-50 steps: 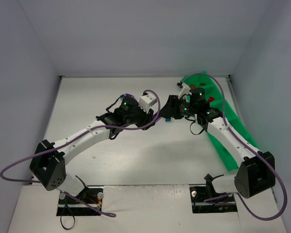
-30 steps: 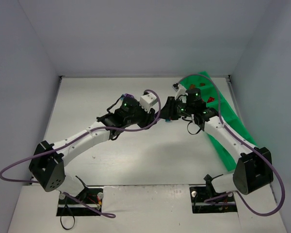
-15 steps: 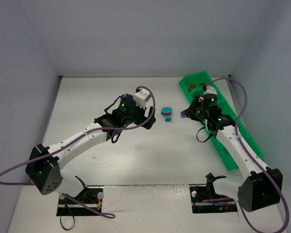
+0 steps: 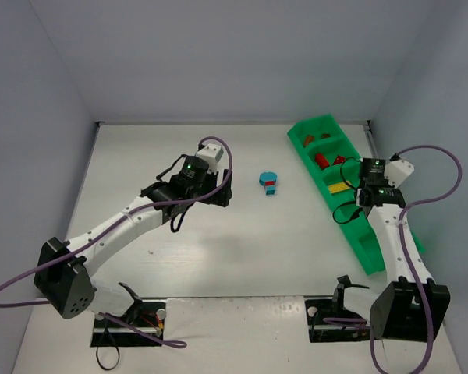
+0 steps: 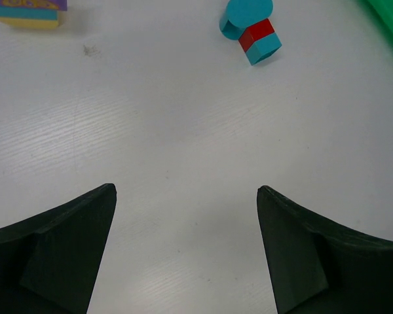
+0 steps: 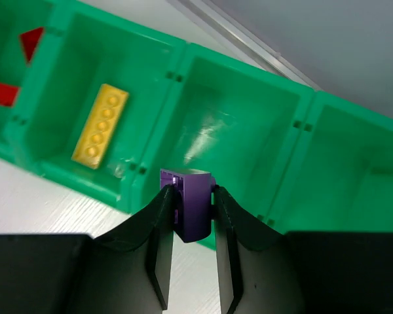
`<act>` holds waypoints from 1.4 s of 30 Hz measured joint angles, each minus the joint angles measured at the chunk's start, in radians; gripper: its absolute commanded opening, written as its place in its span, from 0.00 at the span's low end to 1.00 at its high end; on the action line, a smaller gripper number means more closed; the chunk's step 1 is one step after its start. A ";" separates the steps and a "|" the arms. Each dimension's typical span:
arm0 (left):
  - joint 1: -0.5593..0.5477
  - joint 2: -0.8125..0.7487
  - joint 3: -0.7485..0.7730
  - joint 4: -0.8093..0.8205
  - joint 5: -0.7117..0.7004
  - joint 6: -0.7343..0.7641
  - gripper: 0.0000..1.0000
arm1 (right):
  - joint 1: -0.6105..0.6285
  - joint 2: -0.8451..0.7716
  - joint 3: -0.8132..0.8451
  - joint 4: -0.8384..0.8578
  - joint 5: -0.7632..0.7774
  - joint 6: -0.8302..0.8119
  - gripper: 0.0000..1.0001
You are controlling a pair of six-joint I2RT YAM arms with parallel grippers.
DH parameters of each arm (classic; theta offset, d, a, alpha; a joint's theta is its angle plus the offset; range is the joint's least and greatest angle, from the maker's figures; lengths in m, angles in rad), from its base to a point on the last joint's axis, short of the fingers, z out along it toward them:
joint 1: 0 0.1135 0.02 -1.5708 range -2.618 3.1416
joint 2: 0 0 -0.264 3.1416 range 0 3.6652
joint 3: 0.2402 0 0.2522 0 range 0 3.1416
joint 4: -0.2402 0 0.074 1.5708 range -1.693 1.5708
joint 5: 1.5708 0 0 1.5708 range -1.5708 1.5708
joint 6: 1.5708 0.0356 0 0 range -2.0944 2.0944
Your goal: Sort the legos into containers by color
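White table (image 4: 218, 257), grey walls on three sides. Left gripper (image 5: 187, 190): fingers spread wide, nothing between them, high over bare tabletop. Top left edge of its wrist view: a purple-teal-yellow stack (image 5: 26, 10), partly cut off. Centre: teal-and-red lego cluster (image 4: 269, 183), unsorted, on the table. Right: green tray (image 4: 370, 261), red bricks (image 4: 321, 160) and one yellow brick (image 6: 99, 125) in separate compartments. Right gripper (image 6: 191, 191): pinching a purple brick (image 6: 191, 212) above the tray's empty compartment, just beside the yellow compartment. Released here, the brick should drop into the empty compartment next to yellow.
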 measured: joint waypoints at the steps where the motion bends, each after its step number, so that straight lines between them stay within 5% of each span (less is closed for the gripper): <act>1: 0.002 0.000 0.000 -0.010 0.000 -0.004 0.82 | -0.027 0.019 0.000 -0.001 0.003 0.006 0.00; 4: 0.004 0.000 0.000 -0.025 0.000 -0.010 0.82 | -0.069 0.078 -0.003 -0.004 0.006 0.028 0.04; 9: 0.018 0.002 0.000 -0.043 0.003 -0.011 0.82 | -0.079 0.135 -0.018 -0.007 0.019 0.068 0.43; 23: 0.164 0.113 0.066 -0.046 0.011 -0.053 0.82 | -0.081 0.177 0.006 0.009 -0.071 0.029 0.55; 36: 0.277 0.605 0.512 -0.072 -0.048 0.072 0.82 | 0.060 0.043 0.057 0.130 -0.507 -0.168 0.60; 42: 0.286 0.780 0.708 -0.115 -0.052 0.138 0.82 | 0.071 0.043 0.044 0.154 -0.592 -0.194 0.60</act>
